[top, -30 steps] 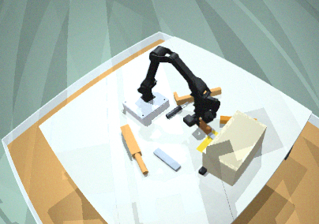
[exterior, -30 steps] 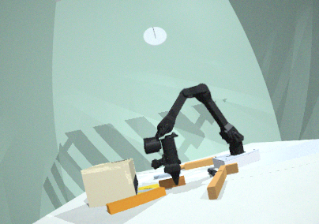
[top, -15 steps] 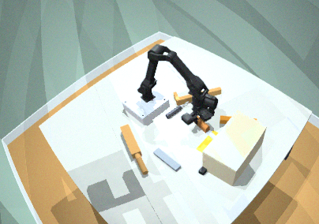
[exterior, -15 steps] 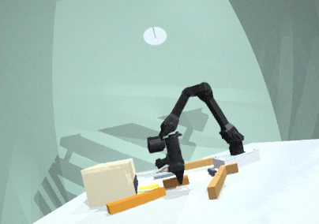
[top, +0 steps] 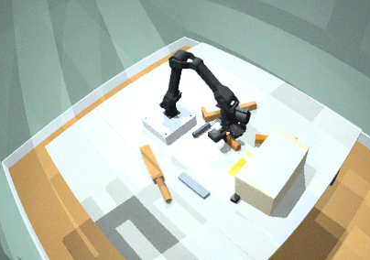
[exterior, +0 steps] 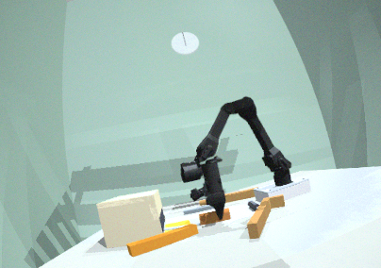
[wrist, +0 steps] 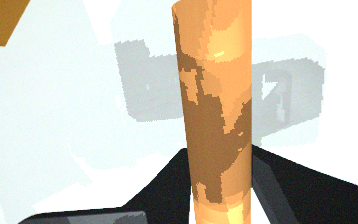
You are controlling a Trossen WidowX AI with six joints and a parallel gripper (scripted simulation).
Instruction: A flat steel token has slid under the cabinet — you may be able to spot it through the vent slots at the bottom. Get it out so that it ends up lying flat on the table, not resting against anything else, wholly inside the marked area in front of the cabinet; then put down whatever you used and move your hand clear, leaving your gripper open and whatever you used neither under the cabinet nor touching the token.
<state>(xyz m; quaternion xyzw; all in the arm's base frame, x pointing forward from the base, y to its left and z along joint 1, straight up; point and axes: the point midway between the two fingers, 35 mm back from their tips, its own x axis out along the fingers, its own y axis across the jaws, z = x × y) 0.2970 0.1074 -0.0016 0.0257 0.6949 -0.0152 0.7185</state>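
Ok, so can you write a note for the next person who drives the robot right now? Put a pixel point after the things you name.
Gripper (top: pixel 227 136) (exterior: pixel 221 216) (wrist: pixel 214 152): shut on an orange-brown wooden-looking stick (top: pixel 234 143) (exterior: pixel 207 218) (wrist: pixel 215 100).
Where: the stick is outside the cream box-shaped cabinet (top: pixel 275 157) (exterior: pixel 129 219). A flat yellow patch (top: pixel 238 167) (exterior: pixel 177 224) lies by the cabinet, maybe the marked area. The flat steel token doesn't show in any view.
Done: a tool is in the grip. Can't tell if the token is out.
Left: find the token, get it flat inside the marked area if needed, put the stick down away from it, open the gripper and move clear.
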